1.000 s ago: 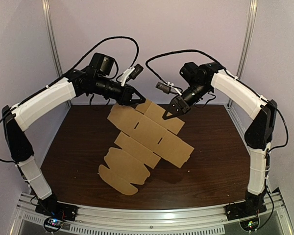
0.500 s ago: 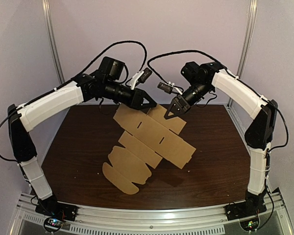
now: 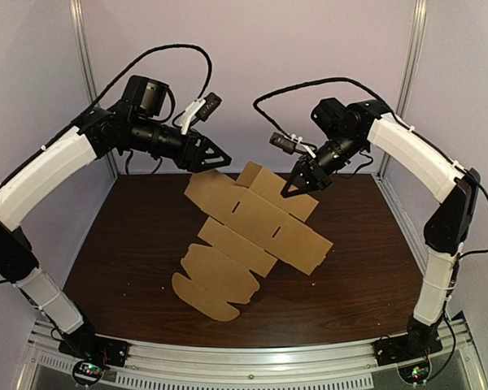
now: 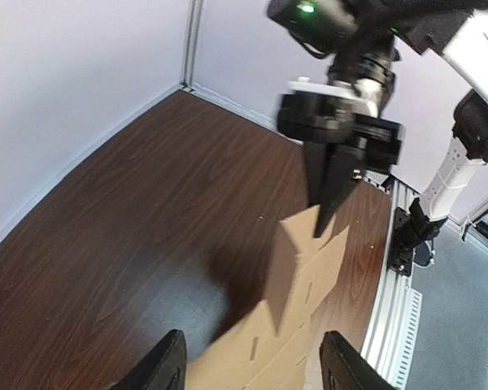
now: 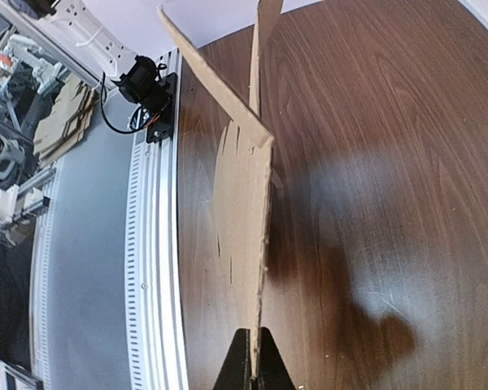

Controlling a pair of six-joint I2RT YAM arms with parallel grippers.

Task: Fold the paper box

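Cardboard of paper box (image 3: 248, 236) is held unfolded and tilted over mid table (image 3: 122, 260). Its long axis runs diag., rounded flaps pointing near-left, far edge raised. Only the right wrist view shows the box edge-on, pinched by right gripper (image 5: 253, 337) jaws. Only the left wrist view shows left gripper (image 4: 252, 337) jaws spread, off the box.
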